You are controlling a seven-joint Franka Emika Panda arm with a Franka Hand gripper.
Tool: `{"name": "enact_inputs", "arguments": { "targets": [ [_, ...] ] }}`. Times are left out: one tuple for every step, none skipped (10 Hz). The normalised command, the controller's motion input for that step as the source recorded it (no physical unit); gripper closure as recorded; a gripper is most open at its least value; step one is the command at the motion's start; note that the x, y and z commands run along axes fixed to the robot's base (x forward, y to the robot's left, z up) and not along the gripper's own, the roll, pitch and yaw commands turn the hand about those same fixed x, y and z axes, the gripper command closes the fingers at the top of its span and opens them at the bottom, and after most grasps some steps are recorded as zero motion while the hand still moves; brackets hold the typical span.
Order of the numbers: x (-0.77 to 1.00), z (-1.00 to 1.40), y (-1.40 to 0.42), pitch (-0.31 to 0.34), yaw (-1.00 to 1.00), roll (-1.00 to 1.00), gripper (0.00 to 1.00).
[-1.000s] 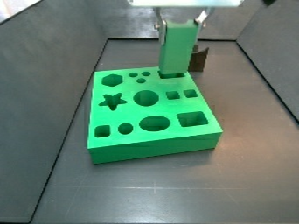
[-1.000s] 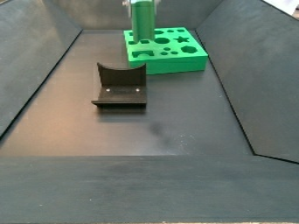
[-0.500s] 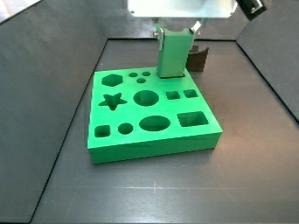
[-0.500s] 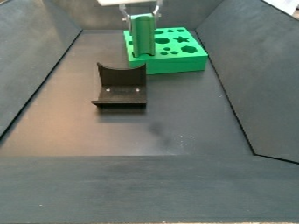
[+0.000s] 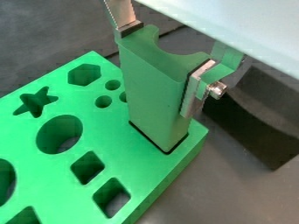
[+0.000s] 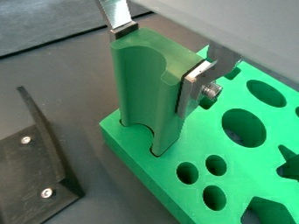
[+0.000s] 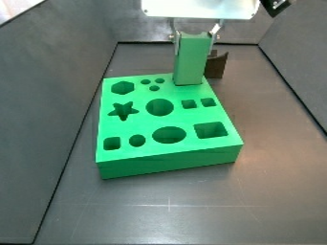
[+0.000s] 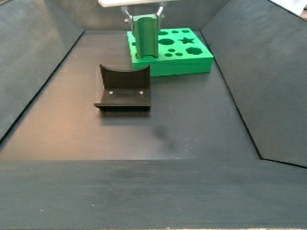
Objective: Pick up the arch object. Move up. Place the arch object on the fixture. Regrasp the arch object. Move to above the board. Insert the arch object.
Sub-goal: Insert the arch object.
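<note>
The gripper (image 5: 158, 61) is clamped on the arch object (image 5: 158, 92), its silver fingers (image 6: 197, 80) pressed to opposite faces near the top. The arch object stands upright with its lower end seated in a cutout at the board's (image 7: 160, 124) corner, at about 1 o'clock on the slab in a side view. The fixture (image 8: 121, 88) sits on the floor, well apart from the board.

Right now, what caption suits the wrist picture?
End effector lowering the upright arch object into its slot at the board's corner.
</note>
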Motion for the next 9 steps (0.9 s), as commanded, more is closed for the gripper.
{"name": "enact_inputs", "arguments": {
  "targets": [
    [0.0, -0.25, 0.0, -0.083, -0.03, -0.4, 1.0],
    [0.01, -0.37, 0.0, -0.084, 0.0, -0.26, 1.0],
    [0.0, -0.55, 0.0, -0.144, 0.0, -0.03, 1.0],
    [-0.11, -0.64, 0.0, -0.181, 0.0, 0.09, 1.0],
    [-0.13, -0.63, -0.17, -0.139, 0.0, 0.32, 1.0],
    [-0.02, -0.57, -0.22, -0.08, 0.0, 0.33, 1.0],
    [-0.03, -0.43, -0.12, -0.101, 0.0, 0.06, 1.0],
    [0.0, -0.01, 0.0, -0.043, 0.0, -0.04, 1.0],
    [0.0, 0.0, 0.0, 0.0, 0.0, 0.0, 1.0]
  ]
}}
